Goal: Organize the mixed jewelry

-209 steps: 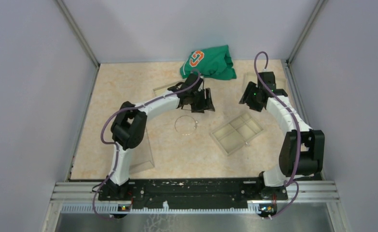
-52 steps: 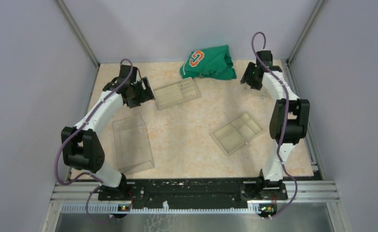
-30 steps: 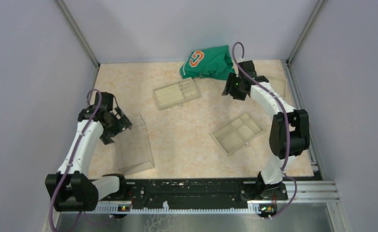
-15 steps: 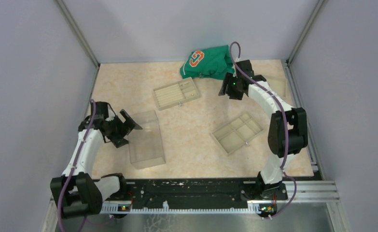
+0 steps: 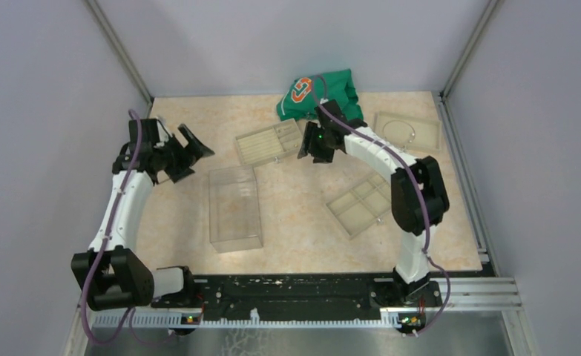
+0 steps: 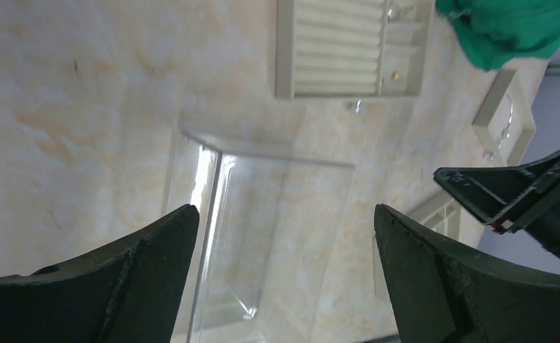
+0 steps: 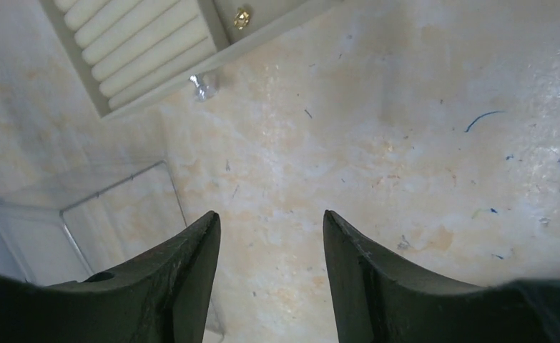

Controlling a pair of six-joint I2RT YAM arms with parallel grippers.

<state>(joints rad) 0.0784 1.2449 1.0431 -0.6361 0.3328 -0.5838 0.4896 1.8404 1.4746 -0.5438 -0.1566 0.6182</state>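
Wire hoop (image 5: pixel 399 128) sitting in back-right tray (image 5: pixel 429 142), close to the right arm. Tiny clear knob (image 7: pixel 204 87) on front of ridged tray (image 7: pixel 141 50). Left gripper (image 6: pixel 285 214) spread wide near clear box (image 6: pixel 262 236), holding nothing. Right gripper (image 7: pixel 271 218) — fingers apart too, empty.

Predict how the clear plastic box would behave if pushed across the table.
The clear box looks thin-walled and empty, so it is probably light and would slide easily on the smooth table. Pushed near its top edge, it might tip. Its thin walls may flex if squeezed.
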